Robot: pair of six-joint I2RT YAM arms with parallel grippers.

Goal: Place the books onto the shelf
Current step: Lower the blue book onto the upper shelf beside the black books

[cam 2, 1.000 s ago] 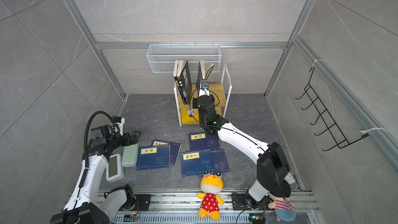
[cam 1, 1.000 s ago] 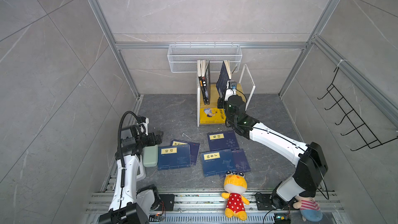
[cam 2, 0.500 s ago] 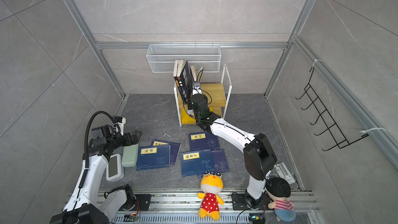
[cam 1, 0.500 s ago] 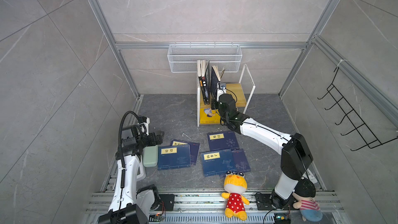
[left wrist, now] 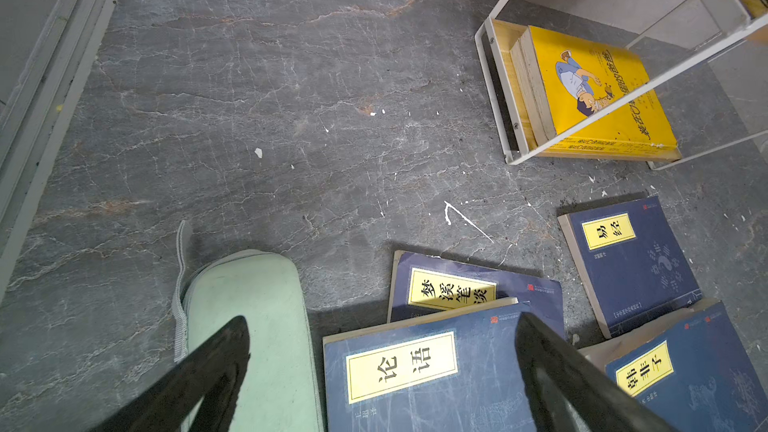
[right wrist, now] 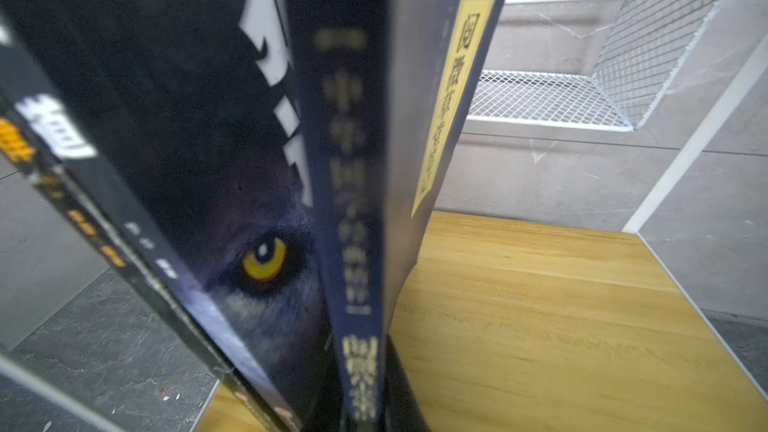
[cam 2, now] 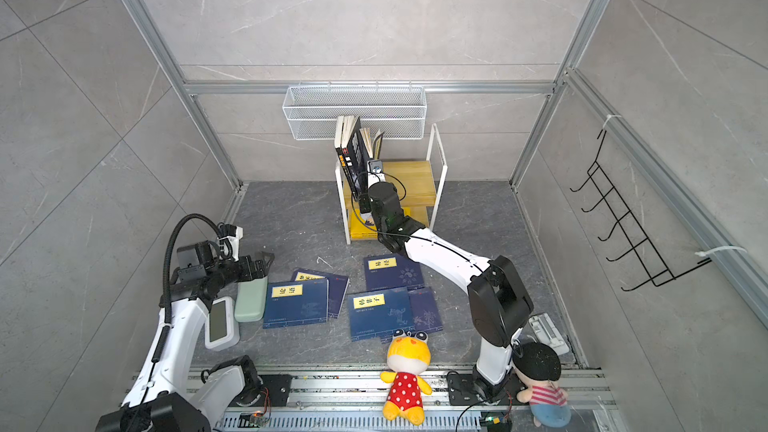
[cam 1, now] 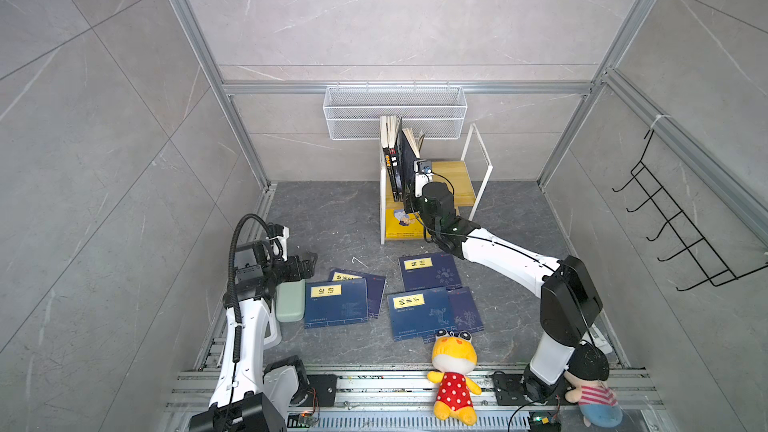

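Both top views show five floor books [cam 1: 336, 305], left gripper [cam 1: 311, 266] spread, right gripper [cam 1: 409, 197] unclear.

Has swung the navy book [cam 1: 408, 151], rising just above the right gripper [cam 1: 410, 189], from a lean away from the black wolf book [cam 1: 397, 162] to flat against it on the shelf [cam 1: 455, 178]. Has slid the gripper itself sideways toward that stack. Has drawn the right elbow [cam 1: 569, 297] inward behind the gripper, uncovering the head of the dark-haired doll [cam 1: 588, 363].

Both top views look steeply down over the whole floor [cam 1: 332, 209]; left wrist faces it nearby, right wrist faces shelved books [right wrist: 353, 201] closely.
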